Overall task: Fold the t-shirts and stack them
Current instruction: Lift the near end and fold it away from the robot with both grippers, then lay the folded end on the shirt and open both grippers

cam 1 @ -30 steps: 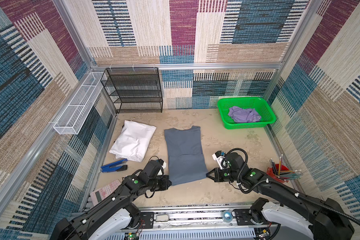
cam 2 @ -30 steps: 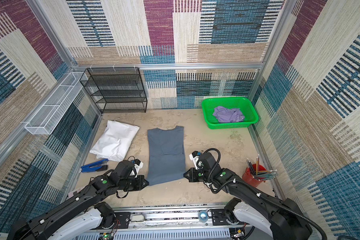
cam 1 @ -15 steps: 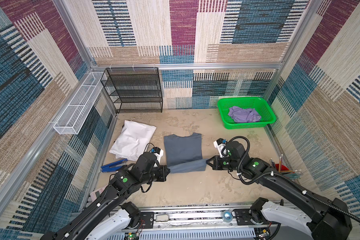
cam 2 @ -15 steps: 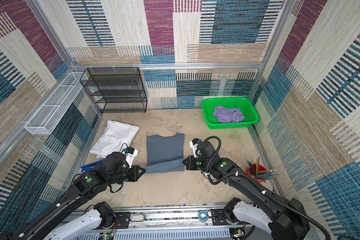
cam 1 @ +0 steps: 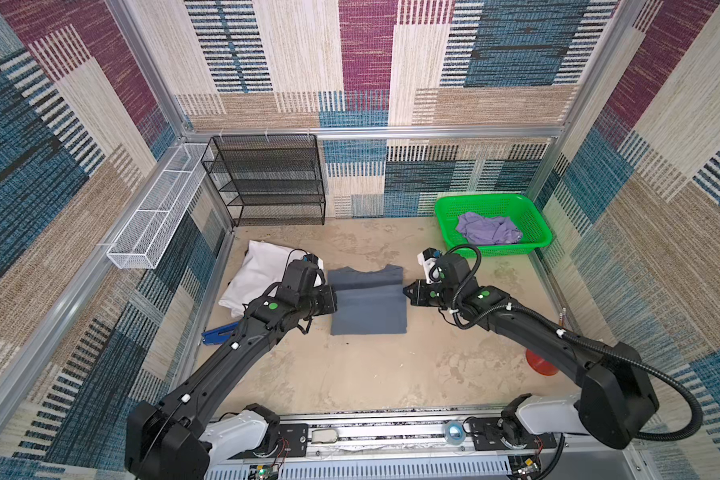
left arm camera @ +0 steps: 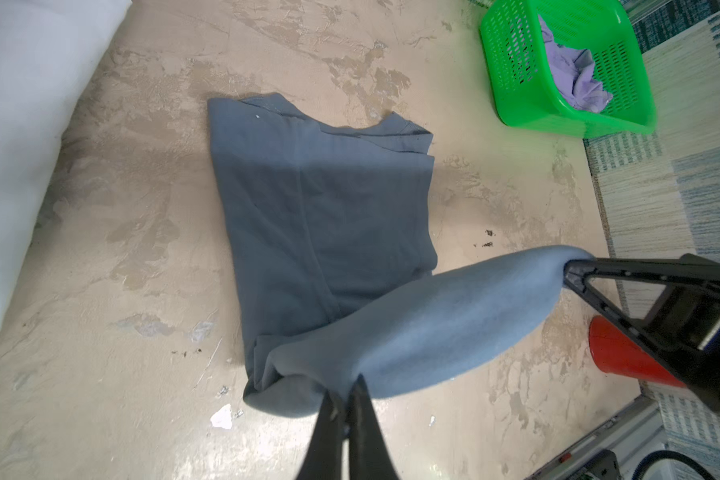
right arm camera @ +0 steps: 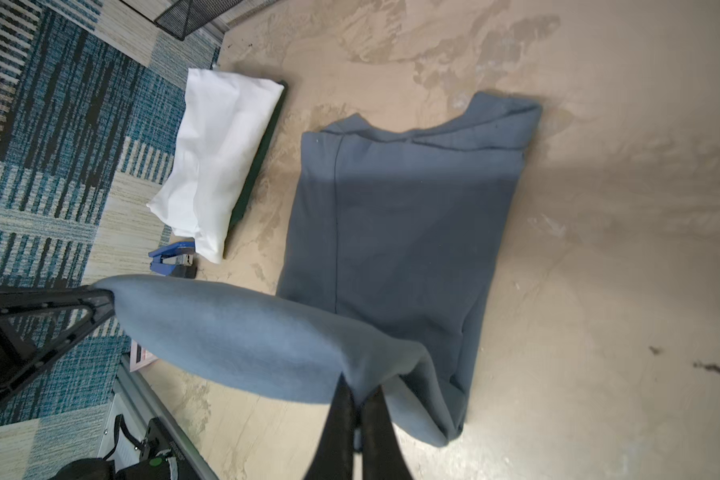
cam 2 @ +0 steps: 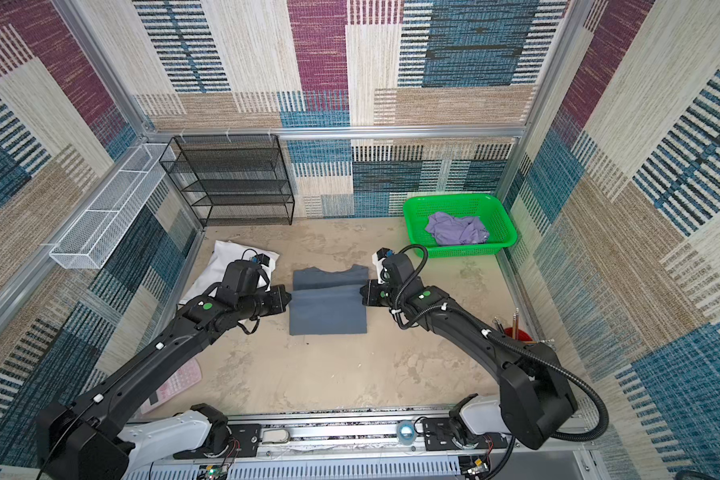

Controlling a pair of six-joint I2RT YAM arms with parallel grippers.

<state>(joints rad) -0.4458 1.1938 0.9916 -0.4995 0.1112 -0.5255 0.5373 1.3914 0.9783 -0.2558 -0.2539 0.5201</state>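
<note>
While aloft, blue-grey t-shirt [left arm camera: 321, 208] hem corners seemingly tight inside left fingers [left arm camera: 368, 436] and right fingers [right arm camera: 381, 444].

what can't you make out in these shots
- Red plastic cup: top view, mostly behind the right arm.
- Crumpled lavender-purple cloth t-shirt in the green plastic basket: both top views, bunched, shape unclear.
- Pink calculator: top view, text too small.
- Slate blue-grey cloth t-shirt: pinched corners, inside left claw and right claw.

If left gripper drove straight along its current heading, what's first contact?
Probably the flat layer of the blue-grey t-shirt, straight ahead of the left gripper; right gripper looks off-line, though depth is unclear.
</note>
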